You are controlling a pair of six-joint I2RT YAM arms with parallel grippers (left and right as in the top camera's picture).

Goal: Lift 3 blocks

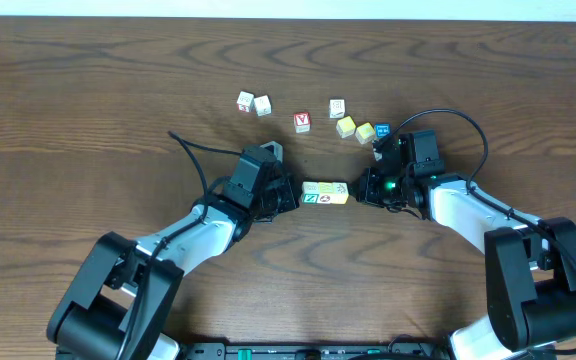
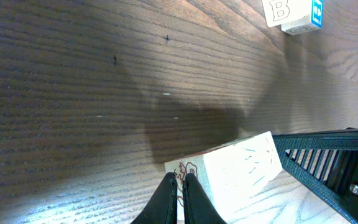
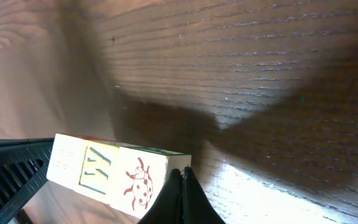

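Blocks [image 1: 325, 192] lie as one short row, end to end, in the middle of the counter [image 1: 88, 90] and caught between your two hands. I count three from overhead, but the seams are too small to be sure.

Your left hand [image 1: 293, 195] is closed, fingers together with nothing between them, and its tip butts against the left end of the row. Your right hand [image 1: 360, 190] is closed the same way and pushes on the right end. Neither hand wraps a block, so the row is held by squeeze alone.

In the left wrist view the fingertips [image 2: 180, 186] meet the pale end cube [image 2: 238, 171] near its lower corner, and the cube sits skewed to them. In the right wrist view the fingertips [image 3: 183, 180] touch the edge of the ladybug face [image 3: 138, 185]. A dark shadow lies on the wood apart from the row, so I judge it is off the surface.

What can go wrong: ease the two arms apart even slightly and the middle block drops. Raise one arm faster than the other and the row hinges at a seam and buckles. Off-centre contact may let an end cube spin away.

The red-faced cube [image 1: 302, 122] and the blue-faced cube [image 1: 382, 131] sit on the far side, clear of a fall
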